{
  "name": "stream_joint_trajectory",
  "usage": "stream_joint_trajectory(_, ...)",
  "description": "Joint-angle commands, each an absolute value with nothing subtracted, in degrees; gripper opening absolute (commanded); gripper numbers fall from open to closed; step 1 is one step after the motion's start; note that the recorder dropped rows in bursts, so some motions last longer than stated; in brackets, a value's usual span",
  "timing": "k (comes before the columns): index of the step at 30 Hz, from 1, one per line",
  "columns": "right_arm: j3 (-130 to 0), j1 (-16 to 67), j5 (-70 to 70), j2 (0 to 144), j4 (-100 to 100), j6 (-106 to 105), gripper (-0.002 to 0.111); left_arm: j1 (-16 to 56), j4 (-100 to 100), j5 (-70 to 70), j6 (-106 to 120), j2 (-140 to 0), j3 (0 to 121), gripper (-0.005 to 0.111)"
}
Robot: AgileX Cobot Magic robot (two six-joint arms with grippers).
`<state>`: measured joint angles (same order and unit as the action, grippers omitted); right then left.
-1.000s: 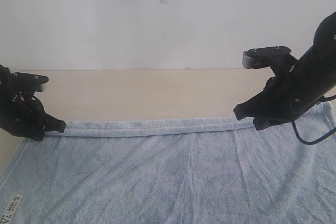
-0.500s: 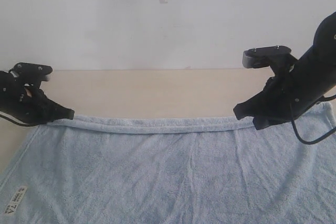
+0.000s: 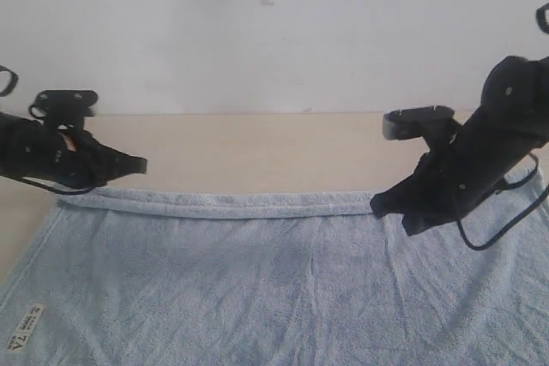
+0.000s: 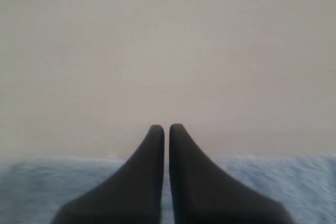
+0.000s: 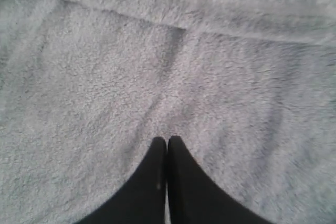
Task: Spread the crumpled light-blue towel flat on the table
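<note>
The light-blue towel lies spread over the front of the beige table, its white label at the near left corner. Its far edge is a narrow folded-over strip. My left gripper hovers shut just above the towel's far left corner, holding nothing; the left wrist view shows its tips past the towel's edge, over bare table. My right gripper is shut at the far edge, right of centre. The right wrist view shows its tips over terry near the folded strip.
A white-grey wall rises behind the table's back edge. Bare tabletop runs as a band between the wall and the towel's far edge. The right arm's cable loops over the towel's right part.
My left gripper has risen off the towel's far left corner and moved right; that corner now lies flat. The right arm has shifted slightly left and down.
</note>
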<state>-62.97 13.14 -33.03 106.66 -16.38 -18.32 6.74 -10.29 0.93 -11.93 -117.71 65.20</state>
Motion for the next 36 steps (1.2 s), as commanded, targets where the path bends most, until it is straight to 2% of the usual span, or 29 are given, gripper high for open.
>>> stream_joint_trajectory(1,-67.3,13.2,-33.8,112.7,-23.4,-23.7,0.000,15.3,-18.1,-0.5,-8.9,-117.4,65.4,0.004)
stream_joint_trajectory(8,-70.3,13.2,-31.0,115.5,-30.9,-31.4,0.000,25.9,-24.7,-1.4,-4.0,-117.7,65.2,0.004)
stream_joint_trajectory(24,-75.1,13.2,-23.5,119.5,-32.3,-33.4,0.000,23.9,-24.5,8.8,-2.9,-123.5,65.4,0.004)
stream_joint_trajectory(28,-75.1,13.1,-23.6,117.7,-30.0,-36.2,0.000,21.8,-24.2,2.1,-2.9,-123.3,65.4,0.004)
stream_joint_trajectory(31,-75.1,11.3,-21.8,114.4,-21.2,-27.9,0.000,20.5,-24.3,2.5,-3.0,-122.1,65.4,0.004)
stream_joint_trajectory(36,-75.1,4.6,-25.5,112.5,-19.5,-19.4,0.000,20.7,-24.3,3.1,-3.1,-118.1,65.4,0.004)
